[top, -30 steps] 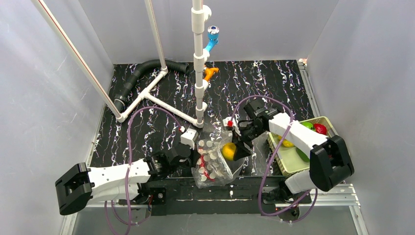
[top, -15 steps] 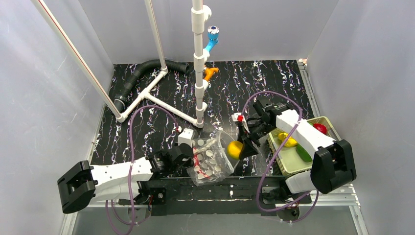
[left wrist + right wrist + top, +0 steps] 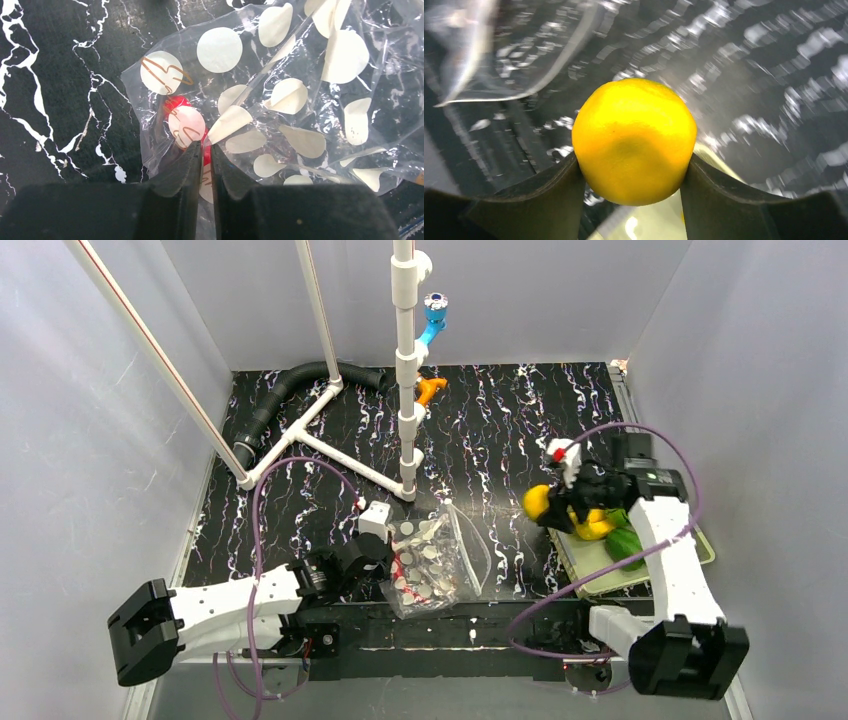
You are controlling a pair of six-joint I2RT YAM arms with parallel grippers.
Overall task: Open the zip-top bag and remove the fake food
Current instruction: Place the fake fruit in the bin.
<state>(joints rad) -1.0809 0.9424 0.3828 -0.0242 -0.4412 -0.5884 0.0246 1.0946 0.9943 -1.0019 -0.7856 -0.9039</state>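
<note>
The zip-top bag point(image 3: 435, 565) lies crumpled near the table's front edge, clear with whitish dots point(image 3: 219, 49). My left gripper point(image 3: 388, 562) is at its left end, with the jaws point(image 3: 206, 147) pinched on the bag's film. A red piece of fake food point(image 3: 172, 103) shows inside the bag by the fingertips. My right gripper point(image 3: 548, 506) is shut on a round yellow fruit point(image 3: 537, 501), held in the air at the left edge of the tray, well right of the bag. In the right wrist view the fruit point(image 3: 634, 140) fills the gap between the jaws.
A pale yellow-green tray point(image 3: 598, 575) at the right holds a yellow banana point(image 3: 597, 527) and a green piece point(image 3: 626, 541). A white pipe frame point(image 3: 405, 390), a black hose point(image 3: 290, 385) and blue point(image 3: 433, 315) and orange point(image 3: 430, 390) fittings stand at the back.
My right gripper has carried the yellow fruit out of the bag's mouth and to the right, up to the tray. The bag has sagged flatter. The left gripper stays at the bag.
</note>
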